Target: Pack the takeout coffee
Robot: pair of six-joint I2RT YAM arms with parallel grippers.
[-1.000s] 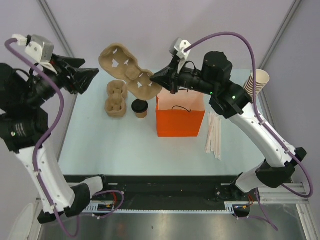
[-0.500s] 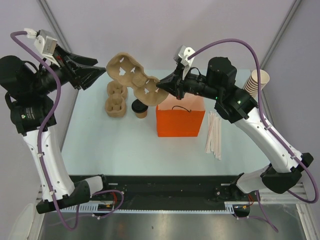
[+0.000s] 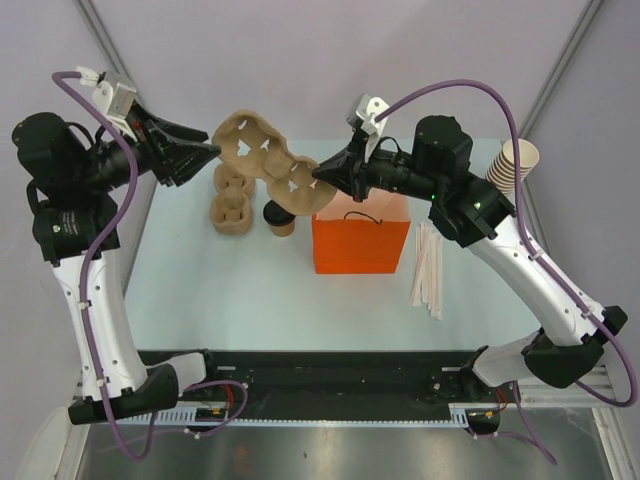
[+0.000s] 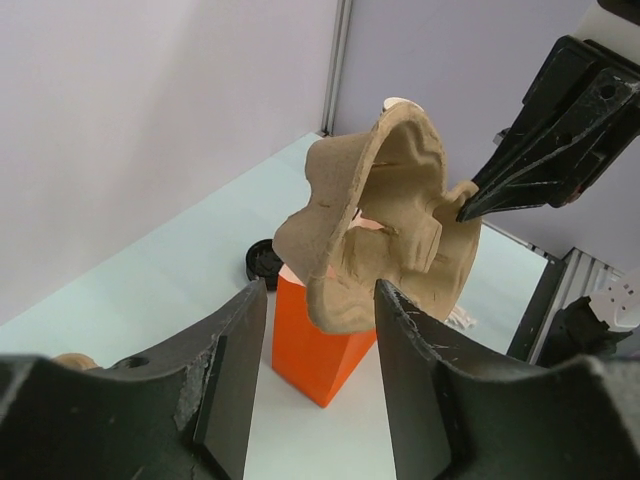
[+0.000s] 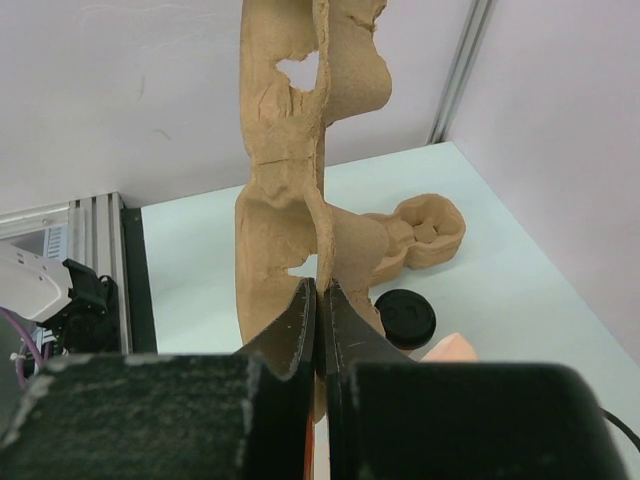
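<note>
The left tool (image 3: 208, 148) hovers above the surface (image 3: 200, 280) with its jaws wide, and the free end of the pulp cup carrier (image 3: 265, 160) sits just at its three o'clock; in the left wrist view the carrier's rim lies between the two fingers, apparently not yet touched. Below, a stack of spare carriers (image 3: 230, 198) rests on the surface, and at its three o'clock stands the takeout coffee (image 3: 280, 217), lid on, untouched, just beside the nine o'clock side of the orange bag (image 3: 360, 248). The right tool (image 3: 320, 173) is pinched narrow on the carrier's other end, gripping a thin edge of the pulp. The step looks like a two-handed take of the carrier. To do it well, the left jaws should probably close on a firm wall of the rim, not across an open cup well, and squeeze gently, since the pulp seems likely to buckle. The right pinch is best kept until the left grip is sure.
</note>
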